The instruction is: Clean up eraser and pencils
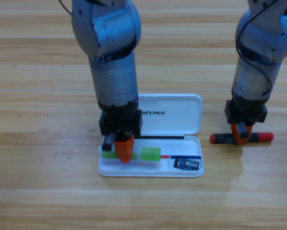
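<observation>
left pincer [125,152] above white case [191,172] at green pencil [150,153]; grip unclear. eraser [187,164] in case. right pincer [241,135] on black-red pencil [263,137] on tabletop [38,191]; grip unclear.

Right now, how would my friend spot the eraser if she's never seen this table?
Find the open white case in the middle of the wooden table. Look in its lower tray, at the right end, away from the left end effector at the green pencil. The eraser is the short dark block with a lighter label, much shorter than either pencil.
</observation>
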Tool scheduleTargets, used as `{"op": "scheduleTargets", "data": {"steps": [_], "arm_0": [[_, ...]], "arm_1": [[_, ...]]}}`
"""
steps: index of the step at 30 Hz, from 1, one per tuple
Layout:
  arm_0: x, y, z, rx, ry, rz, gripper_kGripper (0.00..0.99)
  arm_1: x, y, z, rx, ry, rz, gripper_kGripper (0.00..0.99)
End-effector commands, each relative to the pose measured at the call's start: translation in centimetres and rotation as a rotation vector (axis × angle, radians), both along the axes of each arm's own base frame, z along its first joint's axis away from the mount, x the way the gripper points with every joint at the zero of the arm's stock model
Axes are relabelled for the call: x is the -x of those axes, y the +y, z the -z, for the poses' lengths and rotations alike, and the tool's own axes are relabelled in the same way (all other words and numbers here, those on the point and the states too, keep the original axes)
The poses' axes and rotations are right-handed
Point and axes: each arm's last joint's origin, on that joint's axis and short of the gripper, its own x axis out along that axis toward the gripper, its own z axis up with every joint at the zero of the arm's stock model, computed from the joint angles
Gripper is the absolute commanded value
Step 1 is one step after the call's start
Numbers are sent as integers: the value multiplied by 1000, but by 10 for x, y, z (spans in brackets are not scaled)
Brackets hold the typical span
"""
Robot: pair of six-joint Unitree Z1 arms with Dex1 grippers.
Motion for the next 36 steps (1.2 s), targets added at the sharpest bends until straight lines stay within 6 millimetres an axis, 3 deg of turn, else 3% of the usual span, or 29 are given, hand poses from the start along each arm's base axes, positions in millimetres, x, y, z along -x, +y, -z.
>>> {"op": "scheduleTargets", "data": {"steps": [1, 5, 12, 19, 20, 21, 23, 24, 26, 29, 36], "arm_0": [[-1, -11, 29, -49, 52, 22, 0], [-2, -12, 30, -48, 51, 19, 0], [-3, -14, 32, -47, 53, 16, 0], [-3, -13, 28, -43, 44, -9, 0], [-3, -13, 27, -46, 44, -13, 71], [-3, -13, 27, -47, 43, -15, 347], [-2, -12, 27, -49, 43, -18, 778], [-2, -12, 27, -52, 45, -19, 850], [-2, -11, 26, -52, 45, -19, 876], [-1, -11, 26, -52, 45, -21, 990], [0, -10, 24, -53, 46, -21, 990]], "arm_1": [[-10, -6, 32, 24, 69, 13, 0], [-9, -8, 24, 33, 42, 14, 0], [2, -17, -23, -19, -40, 19, 0], [8, -21, -28, -19, -42, 19, 0], [8, -22, -27, -18, -40, 19, 0], [9, -22, -28, -18, -40, 19, 0], [10, -23, -29, -19, -42, 19, 0], [11, -24, -31, -21, -44, 19, 0], [12, -25, -34, -24, -49, 19, 0], [14, -26, -38, -27, -55, 19, 0], [30, -27, -56, -47, -71, 2, 0]]}}
